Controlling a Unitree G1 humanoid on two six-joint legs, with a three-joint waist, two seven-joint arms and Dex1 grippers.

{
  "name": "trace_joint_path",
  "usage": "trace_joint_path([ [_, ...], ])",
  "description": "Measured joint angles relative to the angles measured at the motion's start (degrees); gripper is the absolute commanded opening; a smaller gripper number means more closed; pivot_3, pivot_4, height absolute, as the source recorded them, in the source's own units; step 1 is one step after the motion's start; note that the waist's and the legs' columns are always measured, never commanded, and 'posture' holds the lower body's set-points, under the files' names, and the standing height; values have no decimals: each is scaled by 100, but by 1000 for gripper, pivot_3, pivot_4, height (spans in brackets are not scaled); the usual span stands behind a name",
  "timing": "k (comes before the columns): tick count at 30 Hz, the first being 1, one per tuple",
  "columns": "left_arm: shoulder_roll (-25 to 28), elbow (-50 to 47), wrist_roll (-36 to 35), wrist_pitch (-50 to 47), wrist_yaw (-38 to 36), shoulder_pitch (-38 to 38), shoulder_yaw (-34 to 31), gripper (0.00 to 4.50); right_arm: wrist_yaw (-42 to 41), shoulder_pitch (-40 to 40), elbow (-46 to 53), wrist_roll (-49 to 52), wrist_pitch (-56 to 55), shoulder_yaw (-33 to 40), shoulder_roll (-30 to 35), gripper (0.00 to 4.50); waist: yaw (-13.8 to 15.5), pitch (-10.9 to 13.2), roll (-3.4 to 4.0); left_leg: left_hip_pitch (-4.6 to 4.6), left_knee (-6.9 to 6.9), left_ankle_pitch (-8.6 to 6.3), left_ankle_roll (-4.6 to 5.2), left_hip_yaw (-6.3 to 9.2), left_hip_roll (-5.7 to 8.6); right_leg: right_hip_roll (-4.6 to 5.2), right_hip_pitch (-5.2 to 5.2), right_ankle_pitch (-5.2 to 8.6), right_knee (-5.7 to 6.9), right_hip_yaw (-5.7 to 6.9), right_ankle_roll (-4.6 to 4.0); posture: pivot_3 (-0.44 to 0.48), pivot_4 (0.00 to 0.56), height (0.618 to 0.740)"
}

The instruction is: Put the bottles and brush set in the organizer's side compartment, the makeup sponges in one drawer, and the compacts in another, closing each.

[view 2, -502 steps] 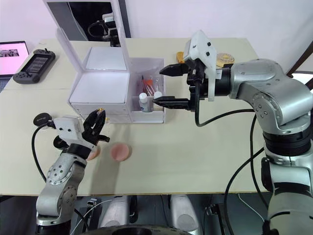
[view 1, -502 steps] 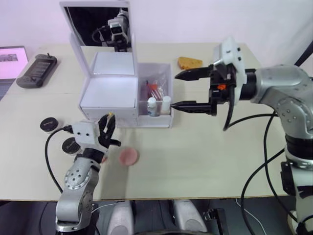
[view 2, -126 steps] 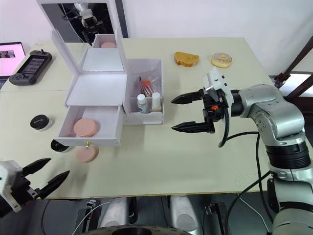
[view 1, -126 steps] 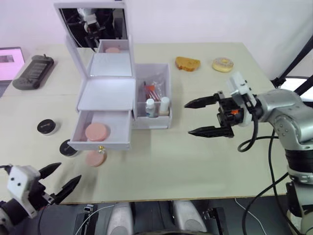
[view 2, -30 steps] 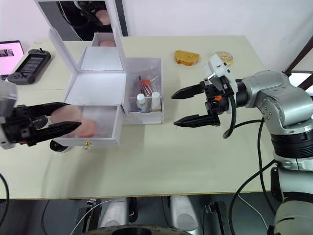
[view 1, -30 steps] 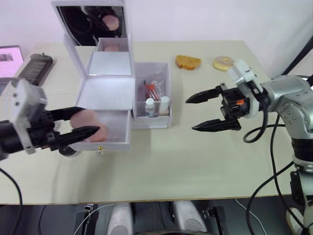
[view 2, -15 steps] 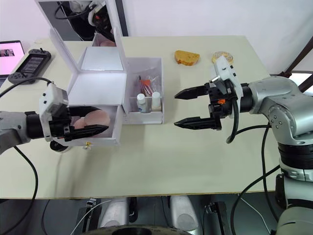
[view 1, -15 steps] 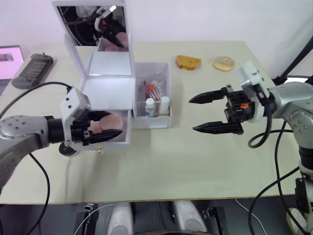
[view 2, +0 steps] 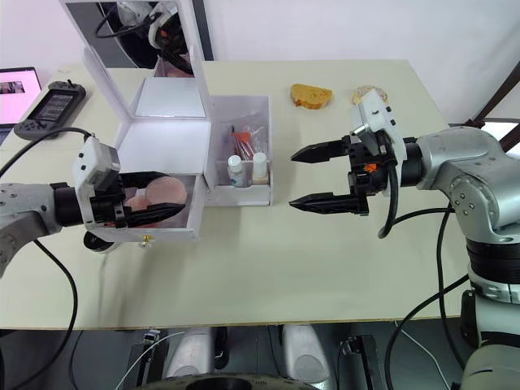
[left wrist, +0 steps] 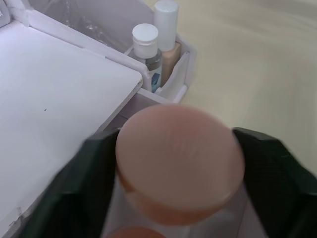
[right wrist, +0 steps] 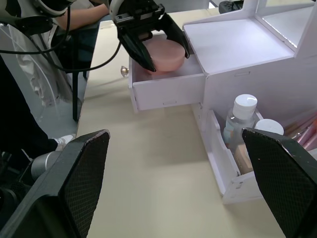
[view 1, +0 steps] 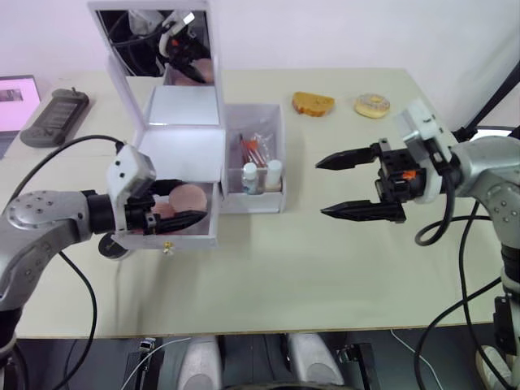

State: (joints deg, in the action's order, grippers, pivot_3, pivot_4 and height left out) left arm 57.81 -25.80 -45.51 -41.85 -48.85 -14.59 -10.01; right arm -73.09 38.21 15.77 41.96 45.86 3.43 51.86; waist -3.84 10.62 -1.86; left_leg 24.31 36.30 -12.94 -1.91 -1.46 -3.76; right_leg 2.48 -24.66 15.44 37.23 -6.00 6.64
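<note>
A pink makeup sponge is pinched between the jaws of the left gripper, which is held over the open drawer at the lower left of the white organizer. A second pink sponge is seen lying inside that drawer, just beside the held one. In the right wrist view the held sponge is shown between the two black fingers, above the drawer's front wall.

The right gripper is held in the air at centre right of the head views, its jaws spread wide and pointed toward the organizer, well apart from it and empty.

In the organizer's side compartment, right of the drawer, two small white-capped bottles are stood upright at the front, with a clear-wrapped brush set behind them. The organizer's lid, fitted with a mirror, is raised upright at the upper left of the frame.

A black round compact is partly seen on the surface just left of the drawer, below the left arm. A dark handheld console and a lit pink screen are found at the far left edge. A piece of bread and a doughnut are lying on the surface at the upper right, well apart from the organizer.
</note>
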Motion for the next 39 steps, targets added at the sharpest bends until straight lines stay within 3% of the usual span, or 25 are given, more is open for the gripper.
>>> trace_joint_path([
  [15,-100,147,-385,-184,-145,-102,-873,4459,-100,7,-38,-3,-37,-29,21,4500,-6,0,-1,-1,3,0,0,5,0,-2,3,-1,3,2,2,0,150,740],
  [18,28,128,-512,-301,-264,236,-1371,4459,-166,43,-111,-7,-76,-61,23,4500,-16,0,-1,-2,1,0,0,5,0,-2,3,0,3,2,2,0,150,740],
  [25,-68,-654,-1038,-667,-757,1972,-3318,4459,-435,420,-512,-175,-316,-465,-132,4500,-13,0,0,-4,2,0,0,3,-1,3,3,6,3,3,-11,0,150,740],
  [28,-579,-1275,-1259,-739,-763,2970,-4044,3600,-560,635,-693,-259,-424,-638,-215,4500,-25,0,0,-4,2,0,0,-4,0,12,4,10,0,3,-18,0,150,740],
  [29,-901,-1544,-1372,-774,-722,3409,-4248,2972,-621,693,-806,-318,-478,-666,-220,4500,-18,-1,-4,-5,3,0,0,-4,0,11,5,10,1,3,-18,0,150,740],
  [30,-958,-1587,-1388,-775,-715,3484,-4286,2685,-637,699,-839,-337,-497,-668,-220,4500,-16,-1,-6,-5,3,0,0,-3,-1,8,5,10,1,3,-18,0,150,740],
  [35,-1931,-1960,-1100,-102,-707,4487,-4657,152,-821,929,-1157,-517,-665,-868,-411,4500,-13,-2,-3,-24,5,1,-2,-4,1,9,22,12,-2,3,-23,0,150,740],
  [39,-3075,-1811,-334,940,-734,5050,-4243,65,-869,994,-1383,-700,-752,-939,-462,4500,-25,-6,-12,-30,6,0,-3,-7,1,7,27,13,-8,-3,-24,0,150,740],
])
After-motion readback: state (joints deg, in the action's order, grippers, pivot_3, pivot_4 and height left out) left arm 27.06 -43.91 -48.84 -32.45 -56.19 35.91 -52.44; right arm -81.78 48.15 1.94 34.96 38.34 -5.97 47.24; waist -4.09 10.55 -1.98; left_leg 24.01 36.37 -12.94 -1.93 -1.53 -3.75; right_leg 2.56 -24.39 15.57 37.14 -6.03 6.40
